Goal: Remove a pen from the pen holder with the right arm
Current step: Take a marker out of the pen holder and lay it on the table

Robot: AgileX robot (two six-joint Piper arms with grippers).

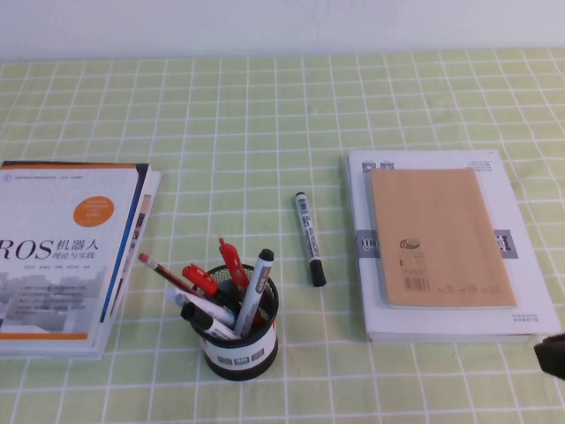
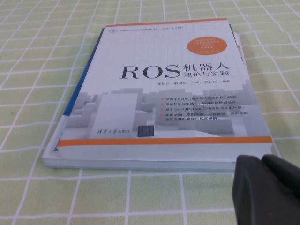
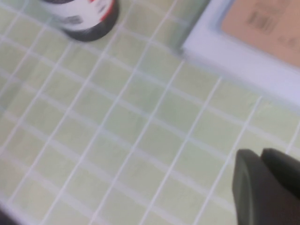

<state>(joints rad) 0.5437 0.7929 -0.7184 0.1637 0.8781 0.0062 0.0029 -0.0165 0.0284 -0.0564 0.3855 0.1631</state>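
1. Counter (image 1: pixel 265 106): it is wearing a green-and-white checked cloth, and everything below is resting on it.
2. Pen holder (image 1: pixel 238 355): this black mesh cup with a white band is standing upright near the robot's edge, between the two book stacks. In the right wrist view only its base (image 3: pixel 86 18) is showing.
3. Pens (image 1: pixel 254 287): several are sticking out of the holder and leaning outward, among them a grey one with a black cap, red ones and a red pencil.
4. Marker (image 1: pixel 310 239): it is lying flat on the cloth between the holder and the white book, touching neither. Its larger black end is pointing toward the robot.
5. ROS book (image 1: pixel 62 256): it is lying face up on the robot's left.
6. White book (image 1: pixel 371 300): it is lying on the robot's right and carrying a brown notebook (image 1: pixel 441 238) on its cover.
7. Right pincer (image 1: pixel 552 355): you are seeing it at the near right corner, just off the white book and well apart from the holder. It is clenched and gripping nothing.
8. Left pincer (image 2: pixel 261 161): you are seeing it only in its own wrist view, just beside the ROS book's near edge. Its fingers (image 2: pixel 248 187) are pressing together and holding nothing.
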